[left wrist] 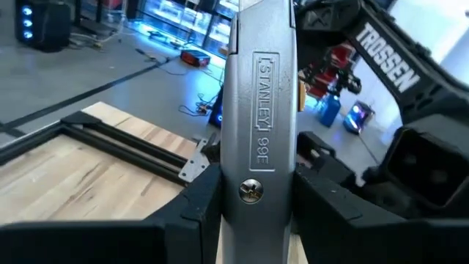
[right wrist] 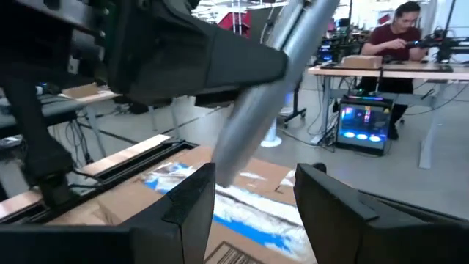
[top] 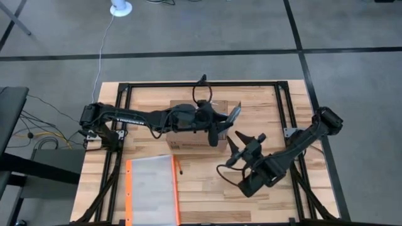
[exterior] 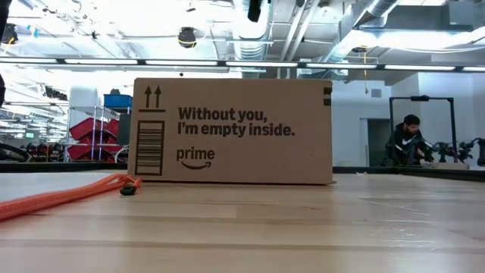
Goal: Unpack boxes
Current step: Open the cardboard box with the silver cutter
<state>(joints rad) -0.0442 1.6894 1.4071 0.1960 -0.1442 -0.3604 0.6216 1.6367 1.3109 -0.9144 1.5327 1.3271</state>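
Observation:
The brown cardboard box [top: 188, 143] stands on the table's middle, its printed side [exterior: 231, 130] facing the near edge and blue-and-white tape [right wrist: 242, 209] along its top. My left gripper [top: 217, 127] hovers over the box's right part, shut on a grey utility knife [left wrist: 260, 110]. The knife also shows in the right wrist view as a grey bar [right wrist: 271, 95] above the box top. My right gripper [top: 247, 141] stands open just right of the box, its fingers [right wrist: 190, 213] pointing at the taped top with nothing between them. My left gripper pinches the knife's handle near its middle screw [left wrist: 250, 191] between its two fingers [left wrist: 198, 209], one on each narrow edge. The knife runs on forward past the fingertips, slanting toward the table's far right. It is lifted clear above the box top.
An orange-edged clear pouch [top: 151, 188] lies flat on the table near the front left, its orange edge [exterior: 61, 196] left of the box. Black frame rails [top: 286, 113] run along the table's sides. A person works at a bench in the room beyond [right wrist: 399, 33].

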